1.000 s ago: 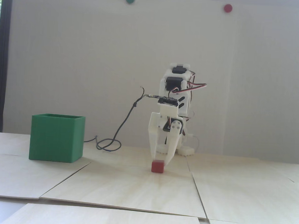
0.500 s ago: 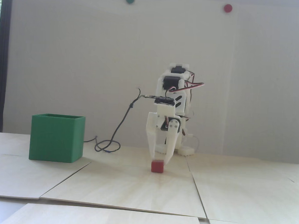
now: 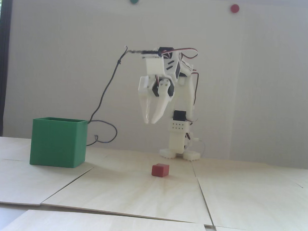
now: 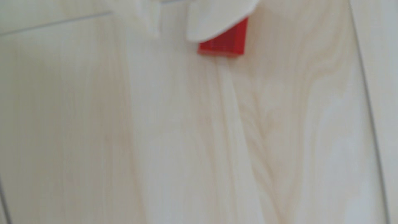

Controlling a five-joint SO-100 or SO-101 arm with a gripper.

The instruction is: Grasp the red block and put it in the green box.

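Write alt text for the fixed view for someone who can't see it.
A white robot arm holds its end effector shut and empty in the air above a small red block lying on a pale wooden table. An open-topped green box stands further left, apart from both.

White 3D-printed plastic robot arm point(image 3: 185, 96) with black servo motors set into its joints. Thin red, black and white wires point(image 3: 190, 50) loop over the upper links. A dark cable point(image 3: 106, 88) leaves the small dark camera board point(image 3: 150, 52) at the wrist. The pincer point(image 3: 150, 121) has two tapering white fingers with rounded tips. A grid of small holes marks the lower link above the scalloped white base point(image 3: 179, 154).
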